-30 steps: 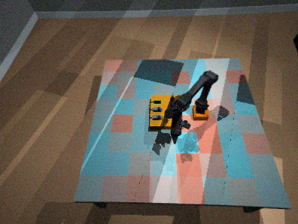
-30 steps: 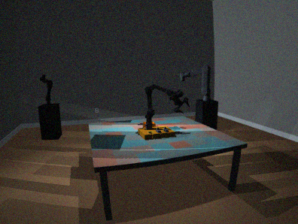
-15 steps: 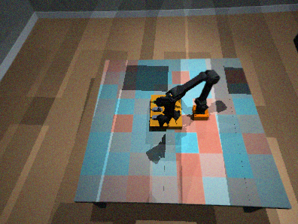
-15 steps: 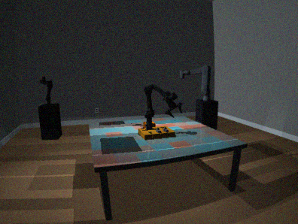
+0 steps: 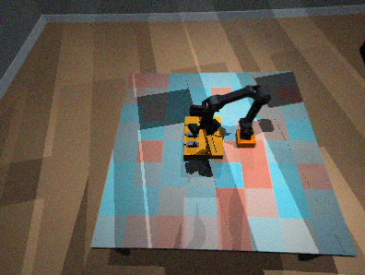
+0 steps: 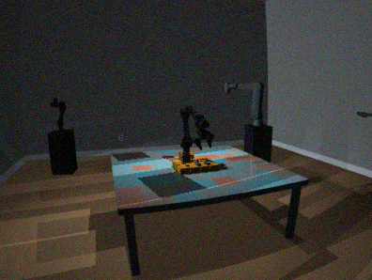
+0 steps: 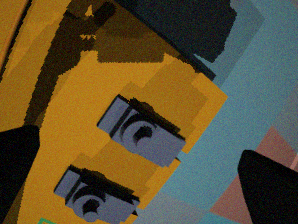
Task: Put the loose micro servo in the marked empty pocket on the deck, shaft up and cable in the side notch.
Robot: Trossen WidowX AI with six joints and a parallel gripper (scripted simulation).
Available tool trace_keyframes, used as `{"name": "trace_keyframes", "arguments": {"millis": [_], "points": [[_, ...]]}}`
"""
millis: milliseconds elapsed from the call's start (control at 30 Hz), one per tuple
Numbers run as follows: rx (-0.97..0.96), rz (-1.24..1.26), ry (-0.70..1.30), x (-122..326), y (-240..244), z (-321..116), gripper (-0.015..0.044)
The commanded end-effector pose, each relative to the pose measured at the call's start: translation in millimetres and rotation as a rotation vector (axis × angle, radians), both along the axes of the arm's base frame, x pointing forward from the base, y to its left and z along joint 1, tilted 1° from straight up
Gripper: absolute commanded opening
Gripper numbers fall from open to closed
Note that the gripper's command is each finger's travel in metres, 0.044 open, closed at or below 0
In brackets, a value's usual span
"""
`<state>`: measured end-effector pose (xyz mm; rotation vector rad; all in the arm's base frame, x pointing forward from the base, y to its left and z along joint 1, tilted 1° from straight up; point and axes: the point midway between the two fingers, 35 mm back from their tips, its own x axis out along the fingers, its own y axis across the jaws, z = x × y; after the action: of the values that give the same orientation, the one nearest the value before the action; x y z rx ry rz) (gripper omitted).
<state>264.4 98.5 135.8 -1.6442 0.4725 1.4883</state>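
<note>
From above, my base [image 5: 253, 144] [image 6: 192, 156] stands on the table [image 5: 175, 203] [image 6: 235, 185] [image 7: 215, 120], the deck [image 5: 203, 149] [image 6: 185, 167] [image 7: 65, 115] at its nine o'clock. In the deck, near its nine o'clock edge, I see one seated servo [image 5: 192, 144] [image 6: 207, 163] [image 7: 162, 147] at, as best I can tell, six o'clock from another servo [image 5: 191, 135] [image 6: 197, 163] [image 7: 107, 205].

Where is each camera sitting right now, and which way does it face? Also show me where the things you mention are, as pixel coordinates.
Top: high above the table [image 5: 170, 203] [image 6: 211, 190], looking steeply down; arm and orange base show.
Exterior: off beyond one table edge, looking across toward the walls; the whole arm shows.
Wrist: on the arm near the gripper [image 7: 140, 165], facing the yellow deck [image 5: 188, 154] [image 6: 180, 170] [image 7: 65, 107]; only dark fingers show.
All three share the deck.
</note>
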Motion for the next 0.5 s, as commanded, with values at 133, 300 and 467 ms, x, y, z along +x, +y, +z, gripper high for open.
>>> {"name": "trace_keyframes", "arguments": {"millis": [133, 300, 467], "points": [[-0.103, -0.25, 0.126, -18.3, -68.6, -10.2, 0.044], [-0.153, -0.386, 0.204, -34.6, -103.8, -13.4, 0.044], [-0.183, -0.477, 0.261, -47.7, -125.7, -14.6, 0.044]]}}
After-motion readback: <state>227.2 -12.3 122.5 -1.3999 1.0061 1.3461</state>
